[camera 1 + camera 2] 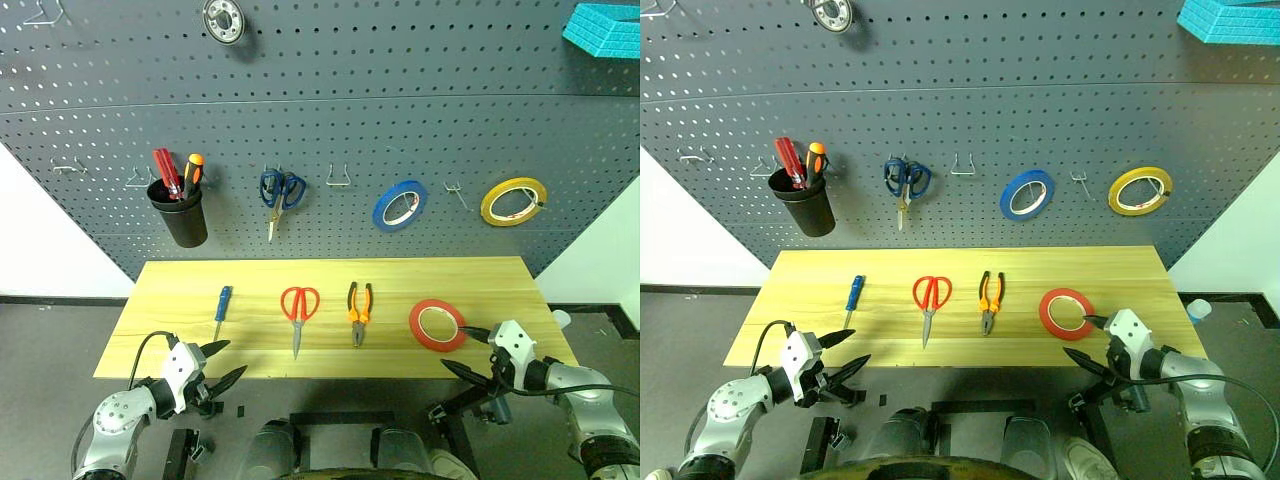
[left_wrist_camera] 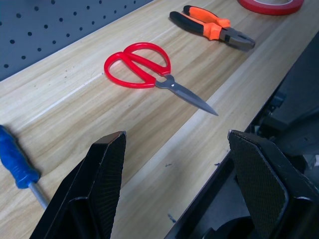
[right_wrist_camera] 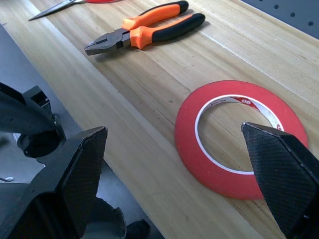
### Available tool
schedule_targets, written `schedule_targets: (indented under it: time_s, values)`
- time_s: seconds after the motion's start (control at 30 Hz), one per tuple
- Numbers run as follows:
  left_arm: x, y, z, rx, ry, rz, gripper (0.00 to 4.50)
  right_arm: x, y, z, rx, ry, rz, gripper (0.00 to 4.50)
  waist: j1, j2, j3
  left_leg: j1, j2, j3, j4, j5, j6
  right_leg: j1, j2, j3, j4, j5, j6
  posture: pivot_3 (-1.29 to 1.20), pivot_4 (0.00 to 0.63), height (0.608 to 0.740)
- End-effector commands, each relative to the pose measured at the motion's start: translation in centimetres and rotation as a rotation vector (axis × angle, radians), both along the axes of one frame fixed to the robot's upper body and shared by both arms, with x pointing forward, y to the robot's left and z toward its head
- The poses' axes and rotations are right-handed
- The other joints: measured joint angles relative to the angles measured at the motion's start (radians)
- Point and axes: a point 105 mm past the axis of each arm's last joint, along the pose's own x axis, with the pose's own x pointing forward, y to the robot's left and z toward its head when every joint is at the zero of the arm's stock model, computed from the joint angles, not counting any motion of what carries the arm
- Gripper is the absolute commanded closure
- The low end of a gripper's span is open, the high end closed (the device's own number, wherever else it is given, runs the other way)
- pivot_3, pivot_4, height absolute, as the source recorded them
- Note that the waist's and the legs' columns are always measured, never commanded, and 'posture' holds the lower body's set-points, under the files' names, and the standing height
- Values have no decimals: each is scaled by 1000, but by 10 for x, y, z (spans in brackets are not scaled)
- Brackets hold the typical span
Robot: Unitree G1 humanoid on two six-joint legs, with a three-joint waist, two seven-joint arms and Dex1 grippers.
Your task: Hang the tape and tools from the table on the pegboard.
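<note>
Red tape (image 3: 234, 149) core print unreadable, left end effector (image 1: 222, 362) and right end effector (image 1: 468, 350) released

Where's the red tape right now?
The red tape lies flat on the table, at the right end of the row, just right of the pliers and close to the open right gripper.

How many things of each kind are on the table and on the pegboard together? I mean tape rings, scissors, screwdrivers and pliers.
Tape rings: 3 (red, blue, yellow)
Scissors: 2 (red-handled, blue-handled)
Screwdrivers: 3 (blue, red, orange)
Pliers: 1
Total: 9
</note>
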Motion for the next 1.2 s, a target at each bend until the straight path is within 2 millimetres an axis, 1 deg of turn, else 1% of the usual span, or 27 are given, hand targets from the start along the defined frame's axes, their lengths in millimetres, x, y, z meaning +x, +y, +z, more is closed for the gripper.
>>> schedule_targets:
  time_s: [0.03, 0.2, 0.47, 0.67, 0.87, 1.0, 1.13, 1.17, 1.2]
  values:
    - [4, -2, 7, 0, -35, -7, 1092, 7, 6, 7, 0, -47, 22, 0, -1, 0, 0, 0, 0, 0, 0, 0, 0, 0, 0, 0, 0, 0, 0, -83, 29, 740]
    - [4, -2, 7, 0, -35, -7, 1092, 10, 12, 8, 3, -54, 31, 0, -1, 0, 0, 0, 0, 0, 0, 0, 0, 0, 0, 0, 0, 0, 0, -81, 29, 740]
    - [4, -2, 8, 1, -37, -7, 1092, 15, 15, 11, 3, -54, 31, 0, 0, 0, 0, 0, 0, 0, 0, 0, 0, 0, 0, 0, 0, 0, 0, -81, 30, 740]
    - [4, -2, 9, 2, -39, -8, 1092, 10, 17, 12, 8, -50, 28, 0, 2, 0, 0, 0, 0, 0, 0, 0, 0, 0, 0, 0, 0, 0, 0, -83, 31, 740]
    - [4, -3, 10, 2, -37, -9, 1092, 2, 11, 13, 0, -46, 19, 0, 1, 0, 0, 0, 0, 0, 0, 0, 0, 0, 0, 1, 0, 0, 0, -84, 33, 740]
    - [4, -3, 10, 2, -36, -8, 1092, 2, 15, 13, -6, -58, 19, 0, -1, 0, 0, 1, 0, 0, 0, -1, -1, 0, 0, 1, 0, 0, 0, -86, 33, 740]
    - [6, -6, 11, 0, -43, -12, 1092, 8, 19, 14, -38, -72, 8, 0, 0, 0, 0, 0, 0, 0, 0, -1, -1, 0, 0, 1, 0, 0, 0, -90, 31, 740]
    - [6, -7, 12, -1, -45, -14, 1092, 11, 18, 13, -61, -70, -3, 0, 1, 0, 0, 0, 0, 0, 0, -1, -1, 0, 0, 1, 0, 0, 0, -90, 31, 740]
    - [8, -9, 14, -8, -51, -20, 1092, 20, 18, 13, -94, -71, -23, 0, 1, 0, 0, 0, 0, 0, 0, -1, -1, 0, 0, 1, 0, 0, 0, -89, 31, 740]
